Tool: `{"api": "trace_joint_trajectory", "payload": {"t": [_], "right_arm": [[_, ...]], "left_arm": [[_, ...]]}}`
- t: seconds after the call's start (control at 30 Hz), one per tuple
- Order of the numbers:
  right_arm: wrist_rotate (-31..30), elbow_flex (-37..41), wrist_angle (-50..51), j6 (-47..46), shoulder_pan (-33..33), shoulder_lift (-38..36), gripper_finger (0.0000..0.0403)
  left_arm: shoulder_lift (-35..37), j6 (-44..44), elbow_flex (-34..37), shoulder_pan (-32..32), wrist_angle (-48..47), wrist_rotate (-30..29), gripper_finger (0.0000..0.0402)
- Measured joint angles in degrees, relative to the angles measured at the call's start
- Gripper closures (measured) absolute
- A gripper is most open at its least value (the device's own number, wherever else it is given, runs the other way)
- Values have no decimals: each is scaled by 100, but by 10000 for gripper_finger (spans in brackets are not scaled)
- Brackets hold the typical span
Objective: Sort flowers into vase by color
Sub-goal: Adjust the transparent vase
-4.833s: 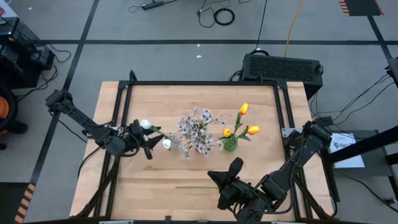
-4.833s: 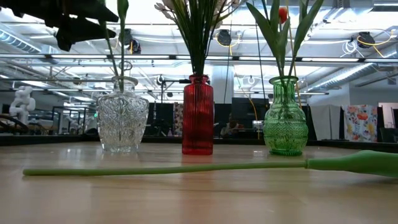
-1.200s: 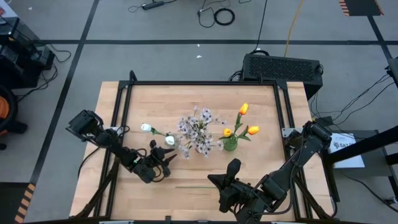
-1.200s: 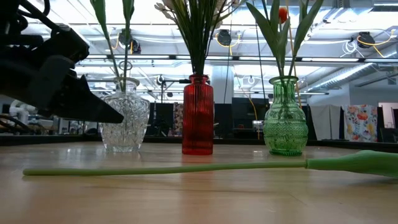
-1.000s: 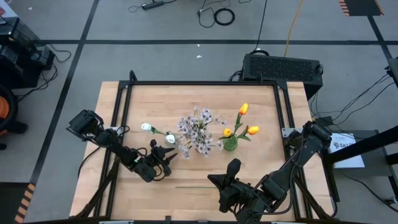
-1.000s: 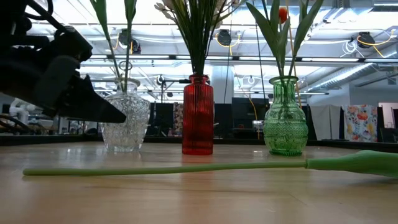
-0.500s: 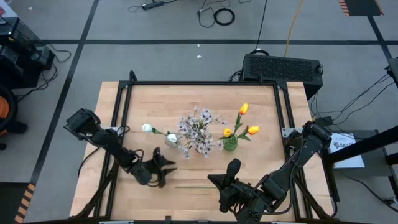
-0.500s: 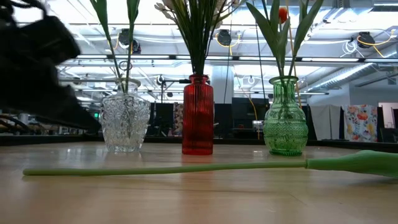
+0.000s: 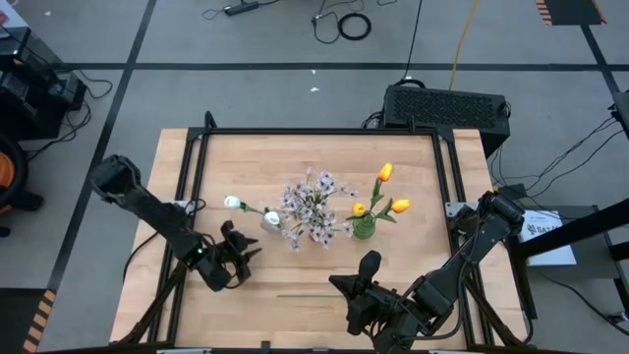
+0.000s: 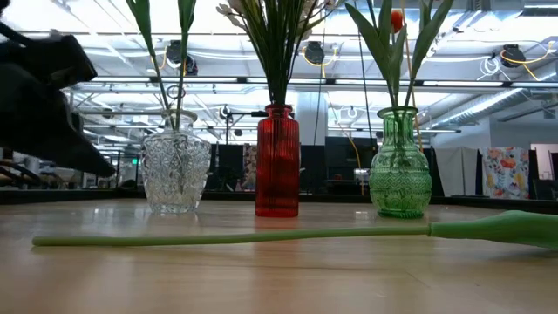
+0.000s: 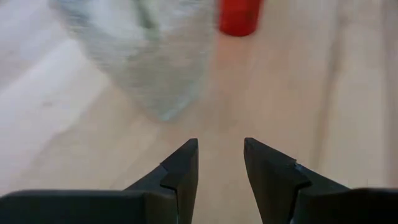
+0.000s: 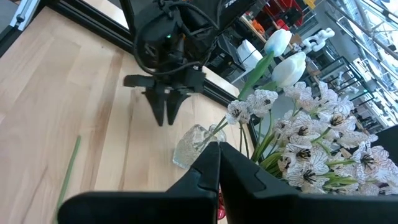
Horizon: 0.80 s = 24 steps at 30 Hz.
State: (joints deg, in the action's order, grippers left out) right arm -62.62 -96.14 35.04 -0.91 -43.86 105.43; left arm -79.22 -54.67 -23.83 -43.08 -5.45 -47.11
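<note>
- On the counter [image 9: 413, 177] I see three vases in a row across the middle.
- From the low view, the clear vase [image 10: 175, 169] is on one end, the red vase [image 10: 277, 162] is in the middle, and the green vase [image 10: 400, 164] is on the other end.
- Two white tulips [image 9: 233, 203] stand in the clear vase.
- A bunch of small pale blossoms [image 9: 313, 209] fills the red vase.
- Orange-yellow tulips [image 9: 385, 172] stand in the green vase.
- One more flower lies flat on the counter in front of the vases. I can see its long green stem [image 10: 235, 236], and it is touching no claw.
- My left claw [image 9: 236, 254] is low over the counter, near the clear vase and on the side nearer the front edge.
- Its two fingers [image 11: 181, 171] are spread a little apart with nothing between them.
- The lying stem is near the left claw, a bit farther toward the front edge and toward the right arm.
- My right claw [image 9: 370, 267] waits near the front edge, just in front of the green vase.
- Its fingers [image 12: 208, 171] are pressed together and hold nothing.
- The lying stem is just beside the right claw, on its left arm side.
</note>
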Motion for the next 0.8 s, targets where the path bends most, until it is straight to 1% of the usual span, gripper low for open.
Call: {"api": "trace_joint_trajectory", "payload": {"t": [0.07, 0.17, 0.27, 0.37, 0.5, 0.67, 0.8], "right_arm": [[1, 0, 14, -1, 0, 0, 403], [-1, 0, 17, 0, 0, 0, 403], [-1, 0, 21, 2, 0, 2, 403], [-1, 0, 28, 2, 0, 2, 403], [-1, 0, 65, 2, -1, 2, 403], [-1, 0, 67, 4, -2, 2, 403], [-1, 0, 67, 4, -1, 2, 403]], "left_arm": [[282, -97, 0, 149, -495, 2, 265], [716, -132, 1, 453, -922, 82, 265], [1122, 334, 2, 836, -1025, 442, 258], [1373, 898, 2, 1171, -1176, 901, 241], [1468, 1194, 2, 1542, -1230, 1017, 223], [1418, 1082, 2, 1836, -1266, 998, 222], [1420, 1062, 2, 1902, -1250, 971, 222]]}}
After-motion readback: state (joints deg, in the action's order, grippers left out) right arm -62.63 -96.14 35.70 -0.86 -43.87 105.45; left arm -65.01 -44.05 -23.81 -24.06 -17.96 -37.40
